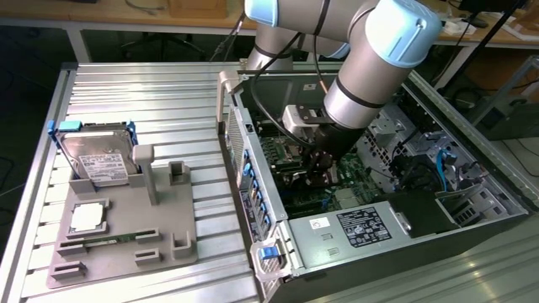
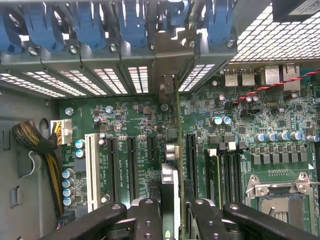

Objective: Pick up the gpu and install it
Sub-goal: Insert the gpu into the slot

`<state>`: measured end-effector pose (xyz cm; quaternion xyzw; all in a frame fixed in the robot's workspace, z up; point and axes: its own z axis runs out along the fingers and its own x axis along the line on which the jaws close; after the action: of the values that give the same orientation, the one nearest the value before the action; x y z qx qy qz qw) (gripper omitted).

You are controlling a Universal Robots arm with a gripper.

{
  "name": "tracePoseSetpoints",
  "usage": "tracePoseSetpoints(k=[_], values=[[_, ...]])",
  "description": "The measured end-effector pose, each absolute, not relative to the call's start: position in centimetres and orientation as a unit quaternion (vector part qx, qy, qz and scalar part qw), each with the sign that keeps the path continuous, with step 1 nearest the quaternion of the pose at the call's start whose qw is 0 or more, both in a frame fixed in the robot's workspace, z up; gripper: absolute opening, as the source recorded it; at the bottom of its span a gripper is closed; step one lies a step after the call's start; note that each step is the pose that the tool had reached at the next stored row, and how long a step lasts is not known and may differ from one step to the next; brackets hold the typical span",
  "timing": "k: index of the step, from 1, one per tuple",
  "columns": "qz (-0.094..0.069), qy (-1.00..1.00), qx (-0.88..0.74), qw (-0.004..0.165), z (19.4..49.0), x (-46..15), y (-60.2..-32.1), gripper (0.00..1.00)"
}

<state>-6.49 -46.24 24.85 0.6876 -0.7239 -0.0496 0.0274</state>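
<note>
The gripper (image 2: 172, 220), made of black matte fingers with round bolt heads, is closed on the gpu (image 2: 176, 150), which is seen edge-on in the wrist view as a thin green board with a silvery metal part beside it. The card is held upright over the motherboard (image 2: 140, 125), a dark green board dotted with small cylindrical capacitors, black expansion slots and one white slot (image 2: 91, 170). The card's far end is close to the perforated metal rear wall of the computer case (image 2: 100, 80), under a row of blue plastic clips (image 2: 90, 22). A bundle of braided black and yellow cables (image 2: 42, 150) is plugged in at one side, and a metal processor socket frame (image 2: 285, 195) is seen at the other.

In the exterior view the gripper (image 1: 320, 170) is lowered inside the open grey case (image 1: 471, 189), which lies on a ribbed aluminium tabletop (image 1: 151, 95). A black label with white print, too small to be read, is stuck on the silver power supply (image 1: 354, 230). At the exterior view's left a grey moulded holder tray (image 1: 126, 221) carries a silver hard drive (image 1: 100, 154) with a white label and blue tabs, a square processor (image 1: 88, 218) and a narrow green memory stick (image 1: 105, 238).
</note>
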Motion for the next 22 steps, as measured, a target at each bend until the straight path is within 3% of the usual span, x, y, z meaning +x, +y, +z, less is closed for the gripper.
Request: tracePoseSetpoints(k=[22], values=[[-0.049,-0.717,0.694,0.028,25.11,-6.48,-46.02,0.27]])
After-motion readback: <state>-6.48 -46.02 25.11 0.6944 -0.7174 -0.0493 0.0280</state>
